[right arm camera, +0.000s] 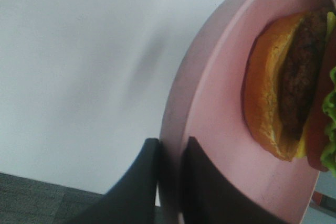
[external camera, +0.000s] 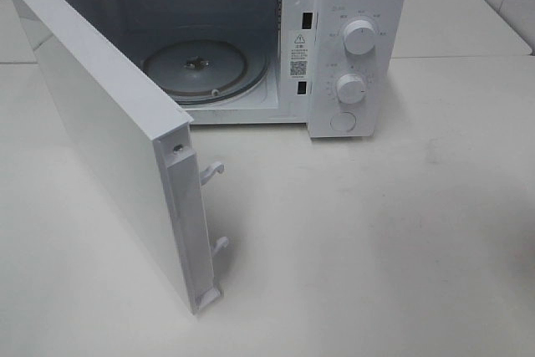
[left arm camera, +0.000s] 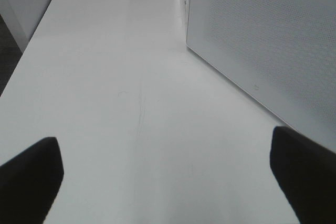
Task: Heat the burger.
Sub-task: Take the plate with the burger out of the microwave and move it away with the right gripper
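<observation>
The burger (right arm camera: 289, 87), with an orange-brown bun, dark patty and green lettuce frill, lies on a pink round plate (right arm camera: 210, 129) in the right wrist view. My right gripper (right arm camera: 169, 182) is shut on the plate's rim, one black finger on each side of the edge. Neither the burger nor the plate shows in the exterior high view. A white microwave (external camera: 351, 48) stands at the back of the table with its door (external camera: 109, 140) swung wide open and the glass turntable (external camera: 196, 68) bare. My left gripper (left arm camera: 163, 171) hangs open over the white table beside the door, holding nothing.
The open microwave door juts forward on the left, with two latch hooks (external camera: 213, 173) on its edge. Two dials (external camera: 359, 38) and a button sit on the control panel. The perforated door face (left arm camera: 262, 40) stands close to the left gripper. The white table (external camera: 376, 240) spreads out in front.
</observation>
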